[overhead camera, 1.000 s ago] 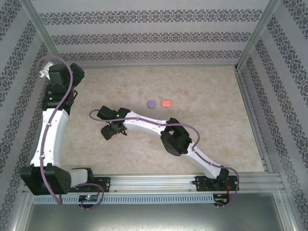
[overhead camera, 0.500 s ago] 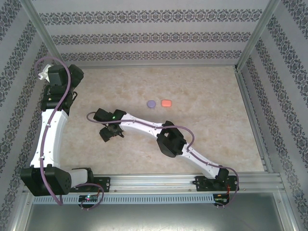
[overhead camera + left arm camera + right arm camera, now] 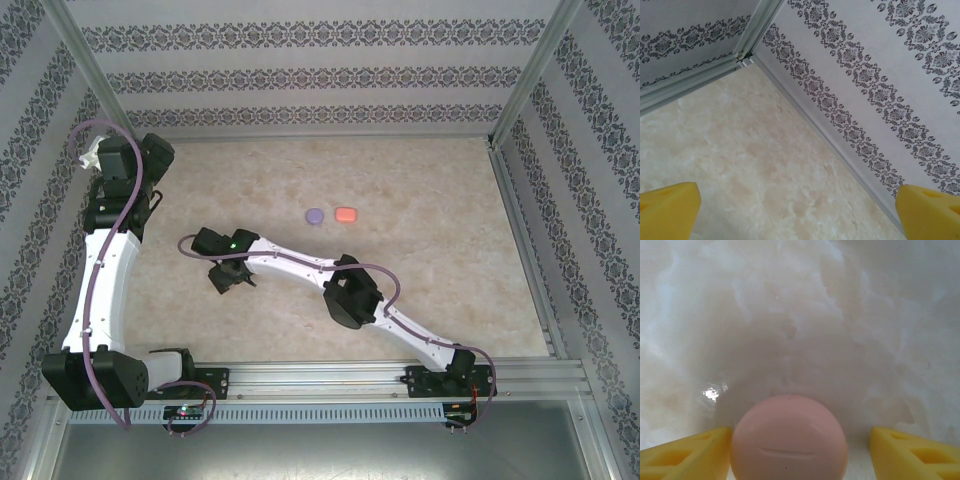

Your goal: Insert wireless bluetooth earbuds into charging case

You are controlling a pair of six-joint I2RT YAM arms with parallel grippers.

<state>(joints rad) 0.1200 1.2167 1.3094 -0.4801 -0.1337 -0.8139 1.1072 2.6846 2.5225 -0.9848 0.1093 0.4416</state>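
Currently the right gripper [image 3: 800,452] straddles a pale pink round plastic charging case [image 3: 789,435] that lies flat on the cream marbled table [image 3: 790,315], its lid seam facing the cam. The jaws are spread, not pinching. One yellow foam finger [image 3: 685,455] is at the case's edge, touching or just beside it, can't tell which. The other finger [image 3: 915,450] is clearly apart, w/ bare table between. The left gripper [image 3: 797,215] sits by the far left corner, jaws spread wide, nothing between them.

Risks, as I judge them:
- The case sits off-centre in the jaws, so a squeeze would let the near finger shove it sideways before the far one arrives. It could slide or spin out, esp. a smooth rounded shell on a glossy top.
- A shallow grip on the curved rim could squirt it forward.
- The lid looks shut, and whether earbuds sit inside I can't tell. If it needs opening, one pinch won't do that.

Views: the right wrist cam gives the close detail, i.e. the seam and the finger-to-case offset. The overhead adds the layout: a lilac round case [image 3: 314,215] and an orange-red rounded-square case [image 3: 346,214] side by side mid-table, well apart from the right gripper.
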